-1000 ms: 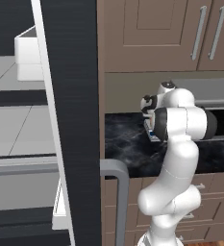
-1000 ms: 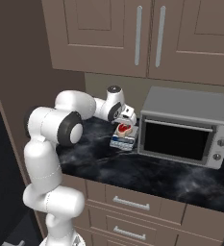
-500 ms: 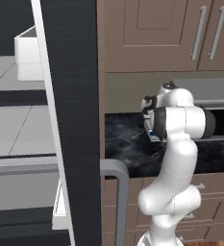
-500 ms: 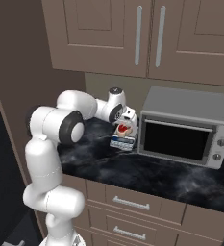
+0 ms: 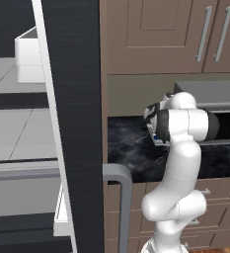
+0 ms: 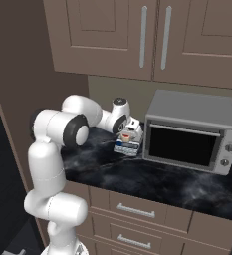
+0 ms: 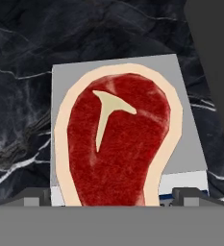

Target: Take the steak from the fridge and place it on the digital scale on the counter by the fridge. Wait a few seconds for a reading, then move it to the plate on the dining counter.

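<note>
Steak [image 7: 117,144] flat on scale [image 7: 185,144] (hand cam)

The red steak [image 7: 116,149] lies flat on the silver-grey digital scale [image 7: 180,96] on the black marbled counter [image 7: 22,96].

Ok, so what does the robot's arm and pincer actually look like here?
The arm is glossy white, built of rounded tubular segments with dark grey-black bands at the joints. The pincer is a small white block ending in two short dark fingertips. No cables are visible.

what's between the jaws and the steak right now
Nothing visible. The steak lies bare on the digital scale, and the open gripper hangs just above it, one jaw to each side.
</note>
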Robot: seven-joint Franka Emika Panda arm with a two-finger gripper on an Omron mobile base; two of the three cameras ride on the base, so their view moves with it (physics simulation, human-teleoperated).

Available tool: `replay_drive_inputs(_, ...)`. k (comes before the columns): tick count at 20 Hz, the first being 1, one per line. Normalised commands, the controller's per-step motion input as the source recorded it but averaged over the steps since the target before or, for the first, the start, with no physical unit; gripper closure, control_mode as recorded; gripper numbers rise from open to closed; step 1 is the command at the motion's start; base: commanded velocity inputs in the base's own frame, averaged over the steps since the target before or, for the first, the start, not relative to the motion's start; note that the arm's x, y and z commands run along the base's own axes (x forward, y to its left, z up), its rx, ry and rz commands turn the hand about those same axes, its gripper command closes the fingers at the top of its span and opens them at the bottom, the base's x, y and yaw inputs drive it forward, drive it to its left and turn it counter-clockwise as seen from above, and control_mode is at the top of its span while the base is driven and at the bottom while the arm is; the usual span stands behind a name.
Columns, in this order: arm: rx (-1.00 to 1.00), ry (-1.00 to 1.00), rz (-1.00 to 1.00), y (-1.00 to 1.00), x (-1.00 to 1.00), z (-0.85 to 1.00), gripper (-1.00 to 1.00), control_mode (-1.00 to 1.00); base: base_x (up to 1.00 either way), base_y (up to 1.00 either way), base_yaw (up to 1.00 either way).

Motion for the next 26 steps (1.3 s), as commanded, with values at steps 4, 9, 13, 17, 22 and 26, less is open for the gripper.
replay_drive_inputs(4,0.0,0.0,0.0,0.0,0.0,-0.12,-1.0,-1.0,0.0,0.0,0.0)
replay_drive_inputs(9,0.0,0.0,0.0,0.0,0.0,-0.15,-1.0,-1.0,0.0,0.0,0.0)
replay_drive_inputs(13,0.0,0.0,0.0,0.0,0.19,-0.41,-1.0,-1.0,0.0,0.0,0.0)
replay_drive_inputs(17,0.0,0.0,0.0,0.0,0.18,-0.09,-1.0,-1.0,0.0,0.0,0.0)
replay_drive_inputs(22,0.0,0.0,0.0,0.0,0.01,0.1,-1.0,-1.0,0.0,0.0,0.0)
replay_drive_inputs(26,0.0,0.0,0.0,0.0,0.0,0.26,-1.0,-1.0,0.0,0.0,0.0)
